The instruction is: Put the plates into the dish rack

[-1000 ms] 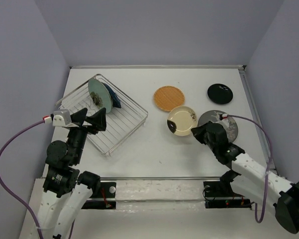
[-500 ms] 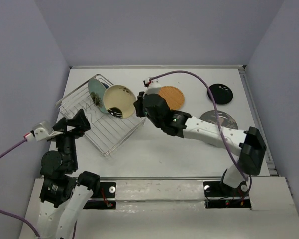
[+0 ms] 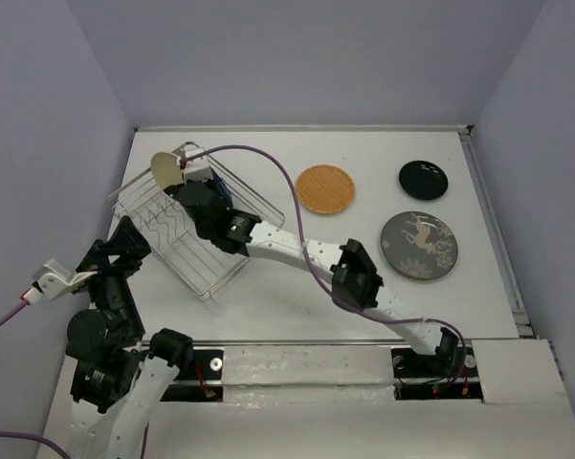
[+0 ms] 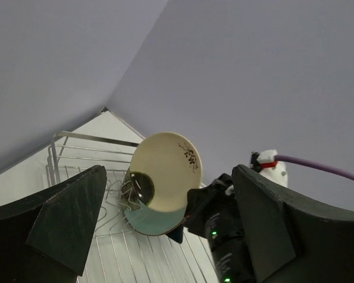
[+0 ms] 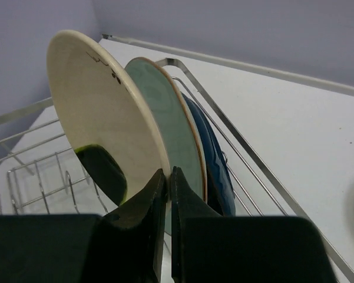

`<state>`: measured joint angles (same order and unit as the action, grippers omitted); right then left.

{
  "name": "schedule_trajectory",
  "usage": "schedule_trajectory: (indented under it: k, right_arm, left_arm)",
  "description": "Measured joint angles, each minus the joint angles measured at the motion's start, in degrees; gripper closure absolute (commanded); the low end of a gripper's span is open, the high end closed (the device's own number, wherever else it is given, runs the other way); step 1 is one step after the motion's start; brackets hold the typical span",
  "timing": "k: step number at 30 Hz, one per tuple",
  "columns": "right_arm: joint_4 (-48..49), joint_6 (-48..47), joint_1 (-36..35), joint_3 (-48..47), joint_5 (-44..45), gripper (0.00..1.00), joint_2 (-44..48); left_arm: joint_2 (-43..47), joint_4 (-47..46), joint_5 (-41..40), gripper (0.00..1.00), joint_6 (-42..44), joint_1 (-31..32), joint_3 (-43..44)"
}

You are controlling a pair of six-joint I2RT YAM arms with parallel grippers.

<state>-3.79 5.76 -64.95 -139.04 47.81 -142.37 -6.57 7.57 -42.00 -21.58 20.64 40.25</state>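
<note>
While top view has right hand [image 3: 184,178] pinching cream plate [image 3: 163,167] at dish rack [image 3: 203,282] far corner, left wrist shows left hand [image 4: 168,171] spread, empty, facing rack. Right wrist: plate upright just beside teal plate [image 5: 172,112]; likely stiff, slick, chippable, so grip rim.

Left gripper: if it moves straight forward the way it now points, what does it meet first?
Most likely the small cream plate, held on edge by the right gripper at the dish rack; it sits centred between the left gripper's open fingers. Depth is unclear.
</note>
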Motion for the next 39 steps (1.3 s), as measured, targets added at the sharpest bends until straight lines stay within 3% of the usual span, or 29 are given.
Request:
schedule_trajectory:
  k: [6,18,36,38,39]
  right_arm:
    - [4.5,-9.9,-1.7,-4.8,5.7,0.93,-7.8]
    - [17.6,-21.1,-1.6,-4.5,12.5,0.93,-8.2]
    - [12.5,-12.0,-2.2,-3.4,10.5,0.93,-11.9]
    - [12.2,-11.2,-2.5,-3.4,10.5,0.85,-11.9]
    - [11.5,-10.3,-2.6,-3.4,10.4,0.67,-11.9]
  left_arm:
    - [0.0,0.0,0.8,0.01,0.0,0.5,0.0]
    - [0.5,-0.9,3.0,0.01,0.0,0.6,0.0]
    - [0.5,-1.4,4.5,0.01,0.0,0.6,-0.1]
    - [0.5,-1.6,4.6,0.01,0.0,0.6,-0.1]
    - [0.5,-1.6,4.7,0.01,0.0,0.6,-0.1]
